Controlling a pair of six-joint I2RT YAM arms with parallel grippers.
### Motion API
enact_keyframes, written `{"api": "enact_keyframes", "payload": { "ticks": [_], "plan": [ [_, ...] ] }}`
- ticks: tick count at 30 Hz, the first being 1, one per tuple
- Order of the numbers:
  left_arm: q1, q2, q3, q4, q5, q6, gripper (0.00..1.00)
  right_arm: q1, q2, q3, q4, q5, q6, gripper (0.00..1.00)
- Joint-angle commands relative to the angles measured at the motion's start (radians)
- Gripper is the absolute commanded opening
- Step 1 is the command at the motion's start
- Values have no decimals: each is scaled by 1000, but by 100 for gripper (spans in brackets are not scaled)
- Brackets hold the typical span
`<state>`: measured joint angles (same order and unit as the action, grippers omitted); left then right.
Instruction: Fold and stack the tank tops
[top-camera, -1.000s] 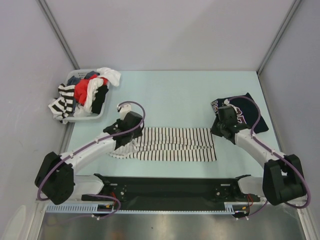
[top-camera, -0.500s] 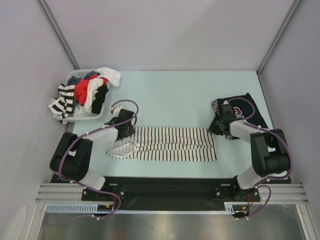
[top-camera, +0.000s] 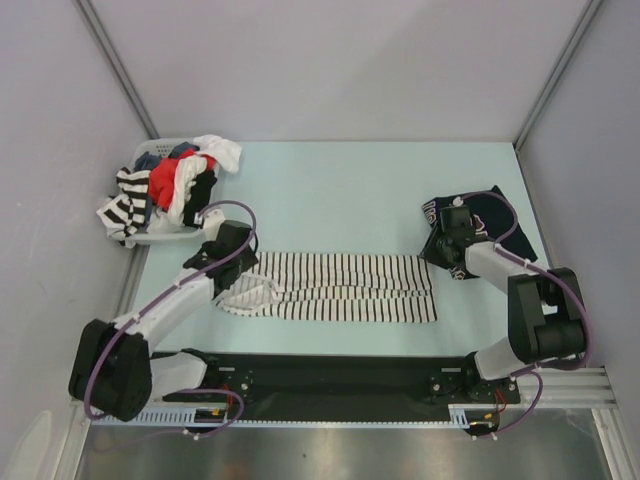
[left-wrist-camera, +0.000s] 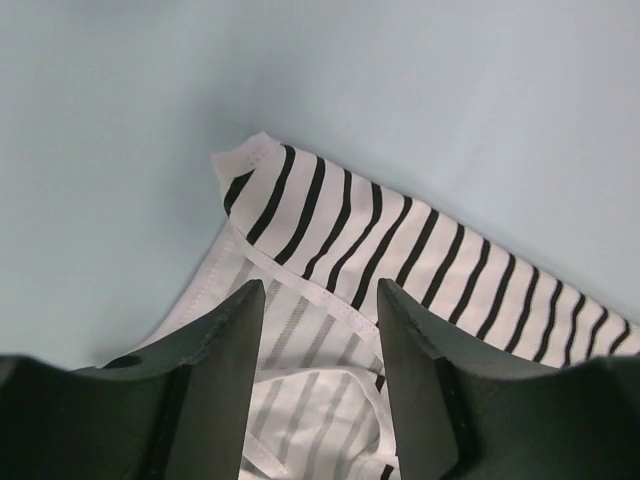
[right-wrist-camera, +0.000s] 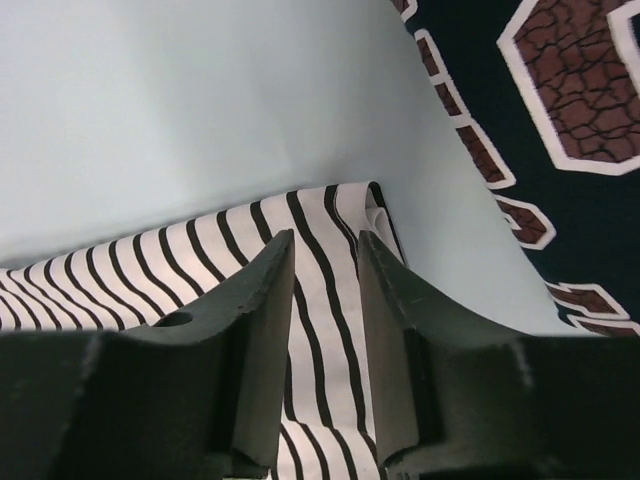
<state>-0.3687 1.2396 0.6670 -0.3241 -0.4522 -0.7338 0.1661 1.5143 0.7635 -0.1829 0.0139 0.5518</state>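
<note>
The white striped tank top (top-camera: 340, 285) lies flat as a long folded band across the middle of the table. My left gripper (top-camera: 236, 264) hovers open over its left end, where the armhole hems (left-wrist-camera: 318, 300) show between the fingers and nothing is gripped. My right gripper (top-camera: 440, 256) stands open just above the band's right end (right-wrist-camera: 325, 250), with the stripes running under the gap. The navy jersey (top-camera: 495, 225) lies folded at the far right, its maroon cracked print (right-wrist-camera: 560, 130) close beside the right fingers.
A white basket (top-camera: 165, 195) heaped with mixed clothes stands at the back left corner. Grey walls close in the pale blue table (top-camera: 340, 190) on three sides. A black rail (top-camera: 340, 375) runs along the near edge.
The right jaws, shut a moment ago, have opened over the striped top's right end. The left arm has swung its elbow outward and the left jaws have narrowed a little.
</note>
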Motion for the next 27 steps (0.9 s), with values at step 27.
{"api": "enact_keyframes", "payload": {
  "ticks": [27],
  "plan": [
    [11, -398, -178, -486, -16, -446, 83, -4, 60, 16, 34, 84, -43, 23]
  ]
}}
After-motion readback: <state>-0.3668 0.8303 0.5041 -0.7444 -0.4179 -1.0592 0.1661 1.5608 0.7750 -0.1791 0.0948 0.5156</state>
